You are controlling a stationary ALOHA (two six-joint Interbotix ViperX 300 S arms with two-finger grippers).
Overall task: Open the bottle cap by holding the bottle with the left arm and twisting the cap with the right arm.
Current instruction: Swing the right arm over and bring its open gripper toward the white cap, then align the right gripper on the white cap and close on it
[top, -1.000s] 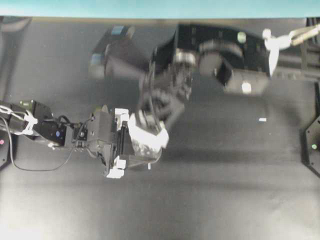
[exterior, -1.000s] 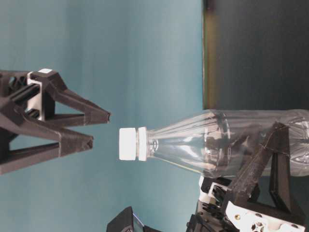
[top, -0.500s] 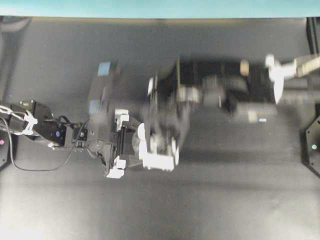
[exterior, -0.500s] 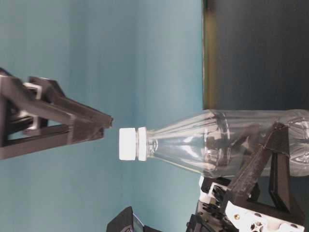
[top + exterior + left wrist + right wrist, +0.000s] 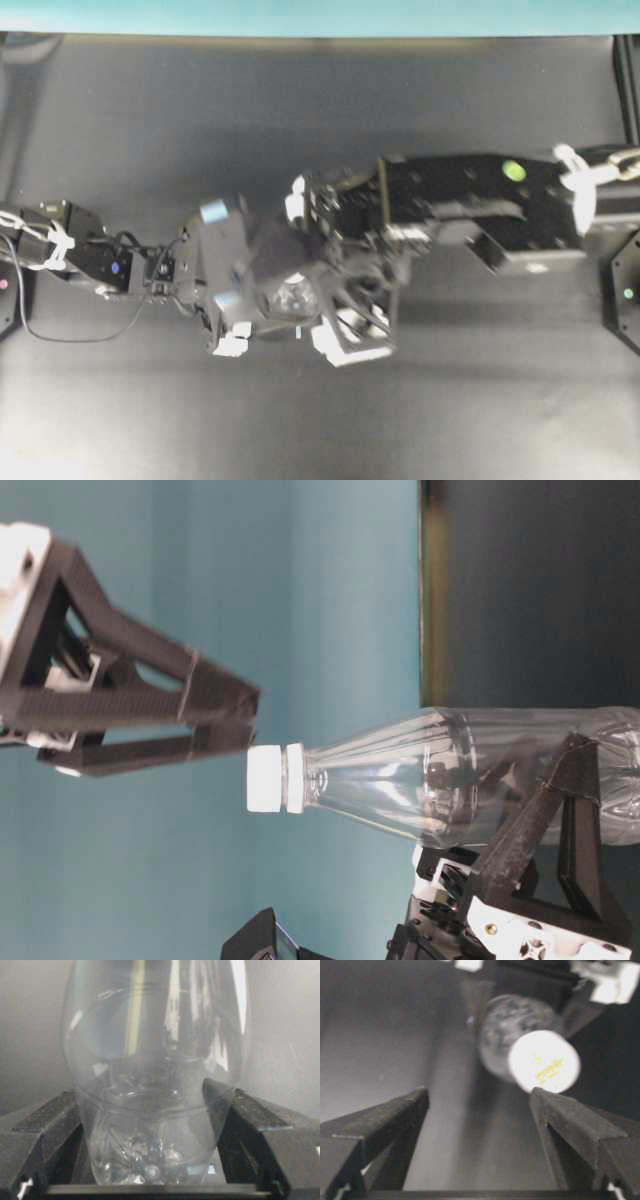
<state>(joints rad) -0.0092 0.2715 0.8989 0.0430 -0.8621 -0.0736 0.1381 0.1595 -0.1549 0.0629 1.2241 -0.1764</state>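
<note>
Dark tabletop below; the left gripper (image 5: 150, 1180) clamps the bottle (image 5: 470, 780) by its base, upright. Above its cap (image 5: 544, 1061), off-centre, the right gripper (image 5: 477, 1105) gapes; next it should centre, descend, pinch.

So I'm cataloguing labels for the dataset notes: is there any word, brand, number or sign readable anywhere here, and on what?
None can be read.
The bottle cap: yellowish smudges on its white top, too blurred to tell whether they are print.
The bottle: clear plastic, no label in view.
Both arms: coloured spots only, no lettering.
</note>
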